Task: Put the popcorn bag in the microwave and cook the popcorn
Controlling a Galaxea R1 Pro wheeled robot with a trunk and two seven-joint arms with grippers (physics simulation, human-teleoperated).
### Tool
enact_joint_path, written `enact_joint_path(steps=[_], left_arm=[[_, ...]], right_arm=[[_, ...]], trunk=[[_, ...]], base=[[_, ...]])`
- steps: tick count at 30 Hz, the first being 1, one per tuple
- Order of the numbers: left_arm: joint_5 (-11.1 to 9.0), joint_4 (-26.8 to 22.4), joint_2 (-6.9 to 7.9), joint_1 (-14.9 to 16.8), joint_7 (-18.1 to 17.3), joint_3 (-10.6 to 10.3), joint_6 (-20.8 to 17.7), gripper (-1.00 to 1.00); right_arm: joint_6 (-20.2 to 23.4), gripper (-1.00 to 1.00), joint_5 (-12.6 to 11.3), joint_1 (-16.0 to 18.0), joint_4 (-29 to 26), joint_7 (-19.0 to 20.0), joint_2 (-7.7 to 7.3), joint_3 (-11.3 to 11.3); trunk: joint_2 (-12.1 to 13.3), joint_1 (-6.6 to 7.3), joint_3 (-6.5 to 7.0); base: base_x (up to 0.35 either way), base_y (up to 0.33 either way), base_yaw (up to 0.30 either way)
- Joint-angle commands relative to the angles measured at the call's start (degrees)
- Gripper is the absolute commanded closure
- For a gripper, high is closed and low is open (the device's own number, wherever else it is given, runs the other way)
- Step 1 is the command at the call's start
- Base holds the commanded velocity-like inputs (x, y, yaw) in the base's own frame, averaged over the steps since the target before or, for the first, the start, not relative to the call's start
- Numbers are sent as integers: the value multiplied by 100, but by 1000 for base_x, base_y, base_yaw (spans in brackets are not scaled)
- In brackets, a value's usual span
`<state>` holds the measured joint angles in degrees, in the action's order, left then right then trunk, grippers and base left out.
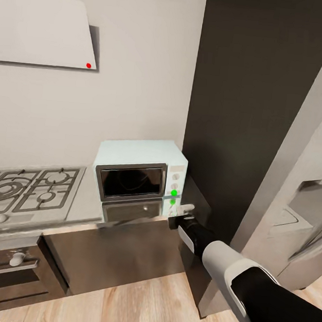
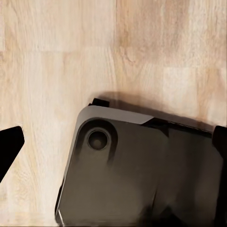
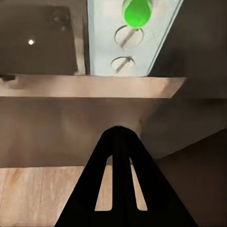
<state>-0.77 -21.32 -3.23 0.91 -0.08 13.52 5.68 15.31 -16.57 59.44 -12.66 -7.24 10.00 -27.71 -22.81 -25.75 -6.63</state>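
A: Your head view looks forward and down from above the countertop [image 1: 85, 213], facing the wall. The microwave [image 1: 139, 171] sits mid-frame, near; your right arm reaches in from the lower right corner toward it.

B: And the right wrist view?

A: You look along the closed fingers of the right gripper [image 3: 118, 135], very close to the microwave's knob panel. The green light [image 3: 137, 12] is what it shares with the head view [image 1: 174, 193].

B: Left wrist view?

A: You face straight down at the wooden floor [image 2: 56, 56] and the robot's dark base [image 2: 142, 175], close. The floor planks also show in the head view.
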Motion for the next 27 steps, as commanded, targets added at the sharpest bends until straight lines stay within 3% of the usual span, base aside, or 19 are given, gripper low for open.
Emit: enact_joint_path(steps=[1, 4, 6, 7, 8, 10, 14, 18, 21, 22, 27], left_arm=[[-10, 62, 3, 15, -1, 16, 19, -100], [-10, 102, -2, 22, -1, 14, 21, -100], [-18, 107, 1, 23, 9, 25, 27, -100], [-20, 107, 4, 23, 20, 31, 29, -100], [-13, 106, 2, 23, 37, 31, 29, -100], [-8, 110, -4, 17, 48, 23, 30, -100], [6, 170, -45, -27, 52, -21, 22, -100], [6, 230, -25, -24, 52, -16, 21, -100], [6, 233, -28, -24, 52, -16, 21, -100], [6, 234, -43, -29, 52, -16, 21, -100], [6, 234, -29, -28, 52, -18, 21, -100]], right_arm=[[25, 100, -55, -1, -1, -41, 0, -47], [2, 100, -50, -353, 1, -41, 0, -83], [-195, 100, -49, -888, 7, -45, -47, -324], [-329, 100, -53, -1211, 8, -48, -159, -487], [-562, 100, -60, -1666, 9, -45, -371, -618], [-1084, 100, -85, -2447, 4, -42, -674, -680], [-2034, 100, -79, -3951, 16, -27, -1027, -700], [-2170, 100, -117, -4525, 351, 9, -1250, -703], [-2182, 100, -140, -4740, 700, 8, -1245, -686], [-2173, 100, -201, -4838, 810, 2, -1273, -569], [-2142, 100, -201, -4857, 832, -9, -1185, -505]], trunk=[[-11, -3, -12], [-11, -3, -12], [-11, -3, -12], [-11, -3, -12], [-11, -3, -12], [-11, -3, -12], [-11, -3, -12], [-11, -3, -12], [-11, -3, -12], [-11, -3, -12], [-11, -3, -12]], base=[[-54, 0, 0], [-14, 0, 0], [-2, 0, 0], [0, 0, 0], [0, 0, 0], [0, 0, 0], [0, 0, 0], [0, 0, 0], [0, 0, 0], [0, 0, 0], [0, 0, 0]])
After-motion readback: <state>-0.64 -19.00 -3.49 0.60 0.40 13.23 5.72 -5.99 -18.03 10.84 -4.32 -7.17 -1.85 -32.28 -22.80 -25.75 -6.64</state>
